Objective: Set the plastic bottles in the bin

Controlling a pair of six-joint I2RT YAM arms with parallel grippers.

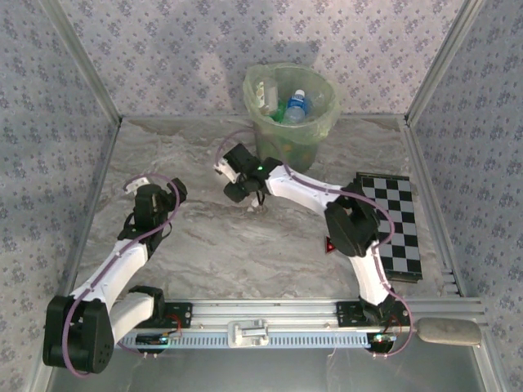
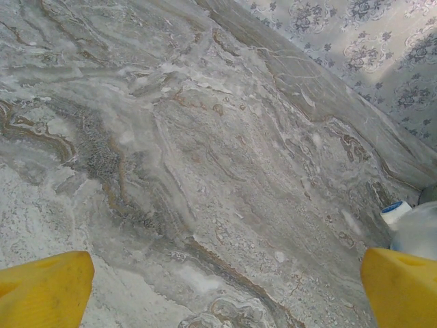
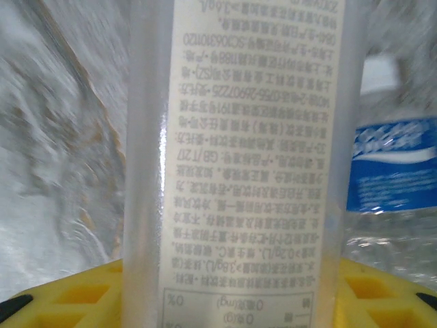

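Note:
The pale green bin (image 1: 320, 122) stands at the back of the table, with several plastic bottles inside, one blue-capped (image 1: 297, 104). My right gripper (image 1: 232, 175) is just left of the bin's foot. It is shut on a frosted bottle with a white printed label (image 3: 239, 171), which rises between its yellow fingers (image 3: 75, 297). Behind that one lies a clear bottle with a blue label (image 3: 394, 164). My left gripper (image 1: 145, 193) hovers over bare table on the left, open and empty (image 2: 225, 301). A clear bottle with a blue cap (image 2: 413, 229) sits off its right finger.
A black-and-white checkered mat (image 1: 396, 224) lies on the right, with a small red triangle (image 1: 329, 244) beside its left edge. Patterned walls close in the marbled table (image 1: 204, 245) on three sides. A metal rail (image 1: 270, 314) runs along the near edge.

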